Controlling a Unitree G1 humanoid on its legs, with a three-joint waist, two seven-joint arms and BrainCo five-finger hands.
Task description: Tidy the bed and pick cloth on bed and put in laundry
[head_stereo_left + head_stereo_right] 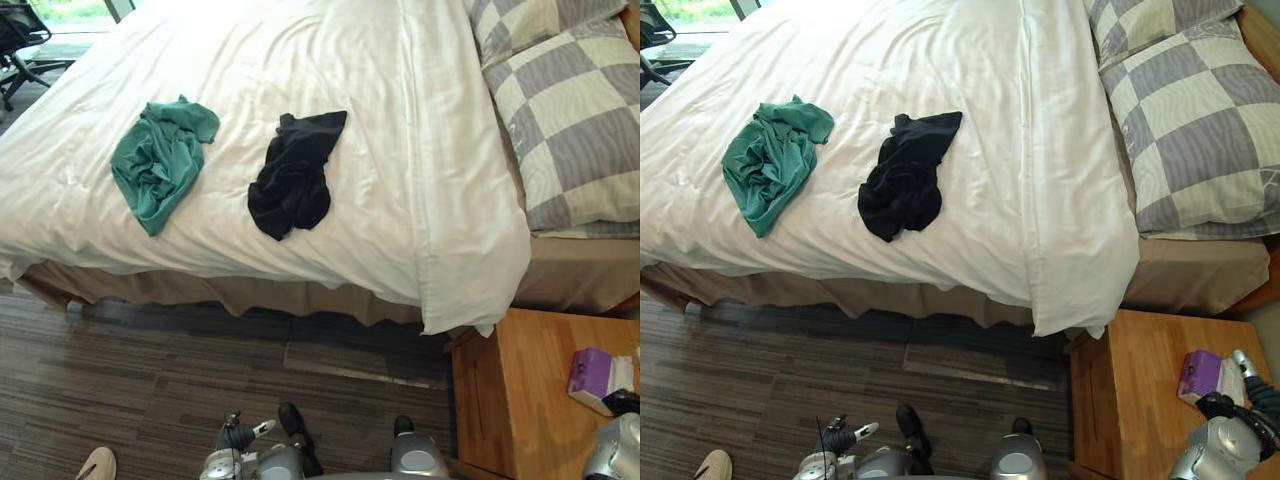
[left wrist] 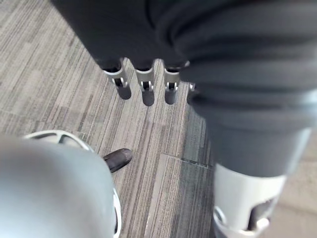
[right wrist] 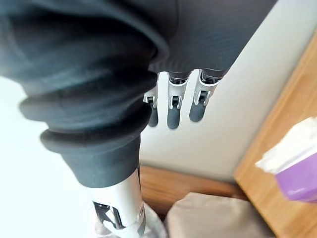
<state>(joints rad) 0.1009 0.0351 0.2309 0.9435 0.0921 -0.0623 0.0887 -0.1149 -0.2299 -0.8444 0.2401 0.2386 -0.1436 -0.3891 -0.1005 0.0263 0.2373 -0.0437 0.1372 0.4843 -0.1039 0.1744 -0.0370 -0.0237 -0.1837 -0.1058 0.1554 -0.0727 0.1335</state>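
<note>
A crumpled green cloth (image 1: 160,160) lies on the white duvet (image 1: 400,150) at the bed's left part. A black cloth (image 1: 293,175) lies bunched beside it, toward the middle. Both are apart from my hands. My left hand (image 2: 143,87) hangs low over the wooden floor, short of the bed's near edge, with straight fingers and nothing in it. My right hand (image 3: 171,106) hangs by the nightstand at the lower right, fingers straight and holding nothing.
Grey-and-cream checked pillows (image 1: 570,120) lie at the bed's right end. A wooden nightstand (image 1: 530,400) with a purple tissue box (image 1: 592,375) stands at the lower right. An office chair (image 1: 15,40) is at the far left. A person's shoe (image 1: 97,463) rests on the floor.
</note>
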